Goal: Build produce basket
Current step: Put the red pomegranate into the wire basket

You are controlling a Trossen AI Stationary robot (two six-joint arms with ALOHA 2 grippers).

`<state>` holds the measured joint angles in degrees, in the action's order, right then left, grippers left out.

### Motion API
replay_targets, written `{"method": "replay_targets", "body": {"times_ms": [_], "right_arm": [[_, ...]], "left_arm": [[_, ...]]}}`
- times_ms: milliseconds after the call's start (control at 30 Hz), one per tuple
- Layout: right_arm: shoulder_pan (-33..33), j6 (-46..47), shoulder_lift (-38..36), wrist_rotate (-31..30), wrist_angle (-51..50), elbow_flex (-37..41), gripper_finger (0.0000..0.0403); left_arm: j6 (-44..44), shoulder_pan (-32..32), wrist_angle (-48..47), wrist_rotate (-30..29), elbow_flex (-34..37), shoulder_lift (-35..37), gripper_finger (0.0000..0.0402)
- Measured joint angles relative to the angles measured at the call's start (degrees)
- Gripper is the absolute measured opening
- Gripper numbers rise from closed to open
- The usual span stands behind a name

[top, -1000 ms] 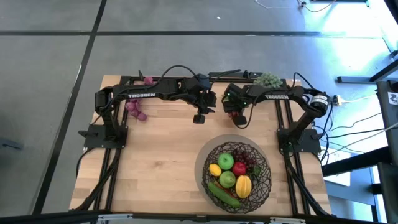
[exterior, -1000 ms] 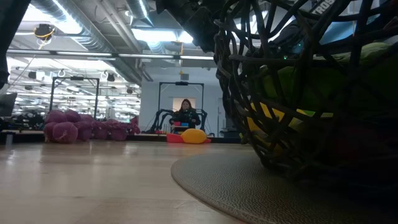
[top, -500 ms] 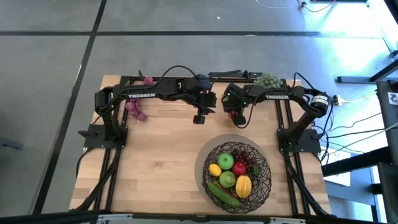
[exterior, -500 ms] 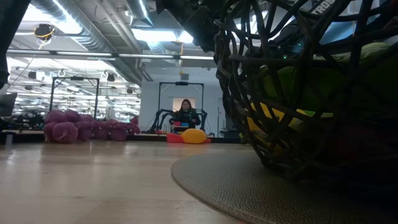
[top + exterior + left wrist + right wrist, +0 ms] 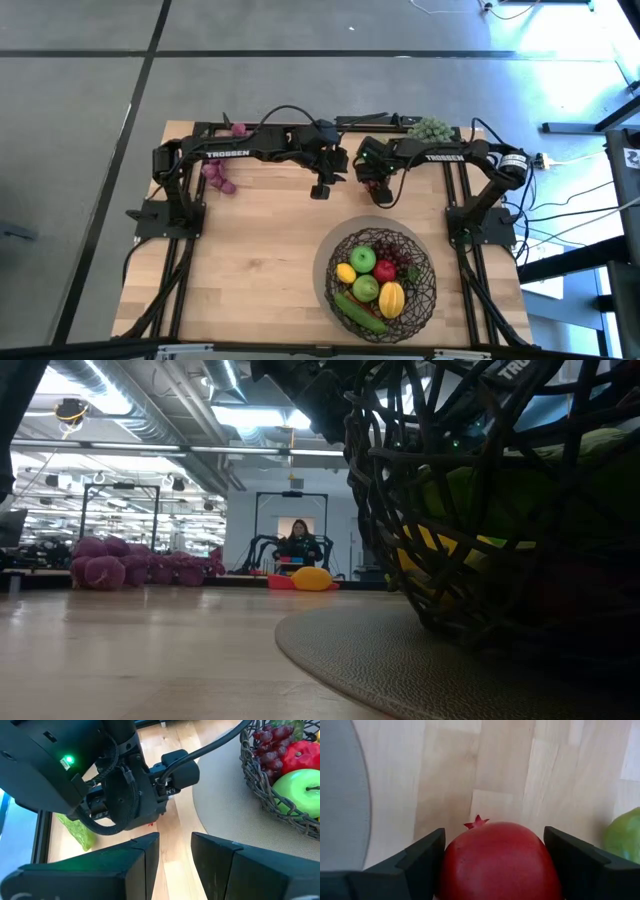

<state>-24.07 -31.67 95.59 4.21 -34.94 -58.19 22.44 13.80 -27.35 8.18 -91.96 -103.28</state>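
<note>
Right end effector (image 5: pixel 383 190) sits at the far middle of the counter (image 5: pixel 260 260) with a round red fruit, a pomegranate by its little crown (image 5: pixel 501 860), lodged squarely between its fingers (image 5: pixel 425 857). Both fingers press against the fruit's sides, so it looks gripped, the jaws standing wide around it. The fruit is roughly round, so no long axis matters. The basket (image 5: pixel 383 273) lies toward the near edge, almost straight nearward from this end effector and already holding apples, lemons, grapes and a cucumber. Left end effector (image 5: pixel 320 188) hangs just to the left, narrow and empty, slightly farther from the basket. Judging by this, the right arm lifts the fruit, then carries it nearward over the basket.
</note>
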Motion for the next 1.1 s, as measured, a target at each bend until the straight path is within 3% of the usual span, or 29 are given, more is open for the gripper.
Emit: {"method": "replay_targets", "body": {"times_ms": [467, 700, 933, 1100], "right_arm": [[2.5, 9.1, 0.0, 0.0, -13.7, -12.0, 0.0305], [4.9, 14.6, -3.4, -0.2, -18.2, -17.1, 0.0305], [9.4, 23.9, -8.7, -8.6, -22.4, -21.4, 0.0305], [14.0, 34.4, -11.9, -9.8, -23.6, -23.6, 0.0305]], "left_arm": [[0.0, 0.1, -2.1, 0.0, -0.1, 0.8, 0.0103], [0.2, 0.9, -10.3, -0.1, 0.0, 3.8, 0.0103], [0.2, 1.1, -14.9, 0.5, 0.0, 5.7, 0.0103], [0.9, 1.3, -15.0, 2.4, 0.1, 6.7, 0.0103]]}}
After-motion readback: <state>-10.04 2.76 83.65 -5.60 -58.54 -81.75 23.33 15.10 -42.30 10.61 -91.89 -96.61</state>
